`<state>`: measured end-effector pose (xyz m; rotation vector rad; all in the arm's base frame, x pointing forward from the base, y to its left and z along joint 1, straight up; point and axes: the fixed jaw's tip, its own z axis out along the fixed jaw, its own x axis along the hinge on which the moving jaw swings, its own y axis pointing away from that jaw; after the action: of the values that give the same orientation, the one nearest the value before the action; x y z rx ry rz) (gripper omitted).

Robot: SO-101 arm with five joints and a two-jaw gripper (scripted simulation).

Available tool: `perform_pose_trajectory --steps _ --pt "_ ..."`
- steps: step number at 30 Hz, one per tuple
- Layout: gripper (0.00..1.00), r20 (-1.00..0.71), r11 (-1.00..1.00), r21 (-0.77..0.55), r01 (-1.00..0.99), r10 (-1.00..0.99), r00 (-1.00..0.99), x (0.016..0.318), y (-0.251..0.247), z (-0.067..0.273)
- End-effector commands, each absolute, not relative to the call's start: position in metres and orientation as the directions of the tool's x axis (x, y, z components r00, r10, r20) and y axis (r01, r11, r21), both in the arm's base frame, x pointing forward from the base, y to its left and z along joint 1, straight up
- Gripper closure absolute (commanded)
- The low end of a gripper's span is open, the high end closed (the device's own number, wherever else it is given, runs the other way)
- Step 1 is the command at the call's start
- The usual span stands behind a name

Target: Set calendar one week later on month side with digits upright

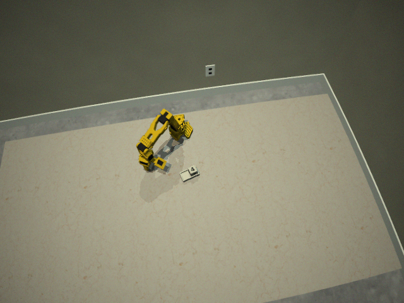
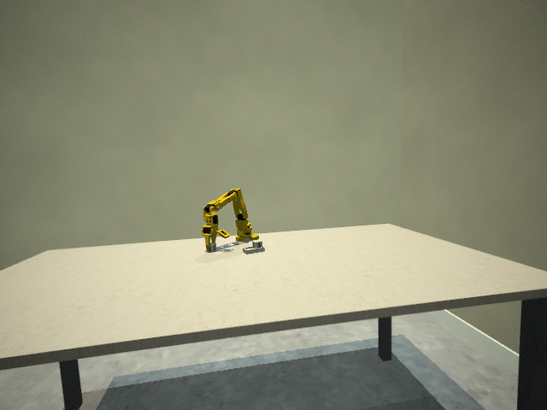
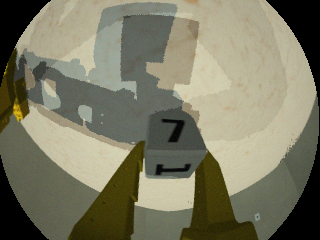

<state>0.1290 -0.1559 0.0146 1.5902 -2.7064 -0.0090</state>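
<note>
– How to describe the cube?
– Grey, blocky, flat-faced, with black digits: a 7 on one face, a 1 lying sideways on the next, in the wrist view.
– And the tray?
– Pale, shallow, oblong, with a raised rim; flat on the speckled, cream desk.
– Pointing which way?
– Long axis slanting gently from lower left to upper right, seen from the top.
– Carrying what?
– Just the other cube, at the right-hand end in the top view, 4 facing up.
– And the claw?
– Narrowed onto the first cube, between both fingertips, low over the desk, outside the tray.
– Posed how, the yellow arm?
– Arched up from the base, then bent steeply down at the wrist.
</note>
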Motion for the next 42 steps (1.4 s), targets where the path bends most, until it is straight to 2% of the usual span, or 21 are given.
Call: perform_pose_trajectory --steps 1,6,15,34,42 --pt "0.95 0.009 0.484 -0.025 -0.874 -0.875 -0.485 0.134 -0.159 0.02" --pt "1.0 0.009 0.484 -0.025 -0.874 -0.875 -0.485 0.134 -0.159 0.02" --pt "1.0 0.009 0.484 -0.025 -0.874 -0.875 -0.485 0.134 -0.16 0.023" --pt "1.0 0.009 0.484 -0.025 -0.874 -0.875 -0.485 0.132 -0.158 0.066" --pt "1.0 0.009 0.484 -0.025 -0.874 -0.875 -0.485 0.131 -0.158 0.07"
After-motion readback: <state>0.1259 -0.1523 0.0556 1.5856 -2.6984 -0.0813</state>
